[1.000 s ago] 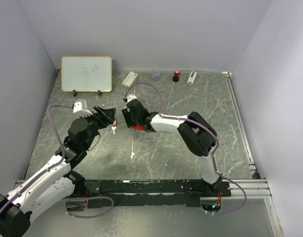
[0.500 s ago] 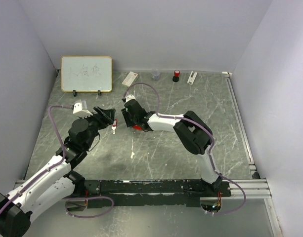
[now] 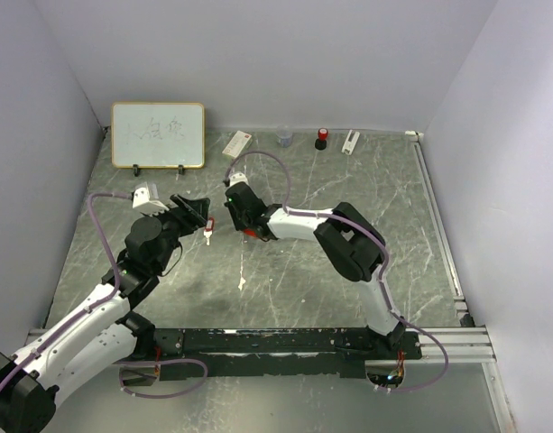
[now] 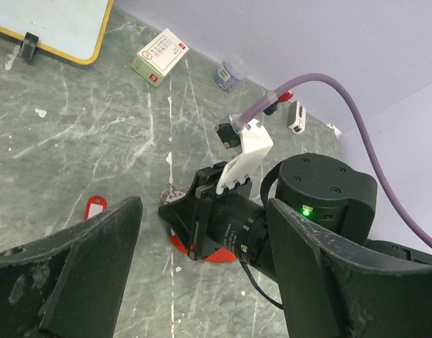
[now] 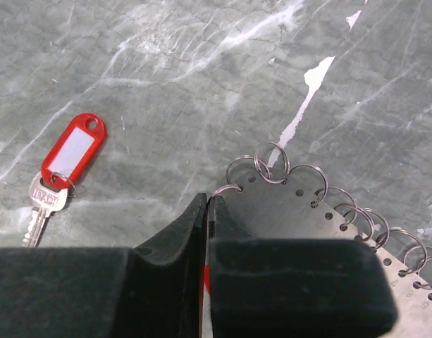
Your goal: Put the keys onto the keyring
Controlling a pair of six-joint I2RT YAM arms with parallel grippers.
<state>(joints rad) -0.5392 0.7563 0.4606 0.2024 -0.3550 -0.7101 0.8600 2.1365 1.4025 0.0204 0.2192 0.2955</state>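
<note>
One key (image 5: 46, 197), left claw (image 4: 205, 203) agape, right claw (image 5: 207, 202) shut (at keyring (image 5: 286, 205))

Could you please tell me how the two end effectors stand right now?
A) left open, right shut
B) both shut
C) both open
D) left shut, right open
A: the left end effector has its fingers wide apart, the right end effector has them pressed together.

top: high overhead | wrists: close, low | shared: table (image 3: 303, 290) middle

Key (image 5: 45, 201) tip hidden behind right claw (image 5: 206, 208); keyring (image 5: 289, 208) cut at right edge.
</note>
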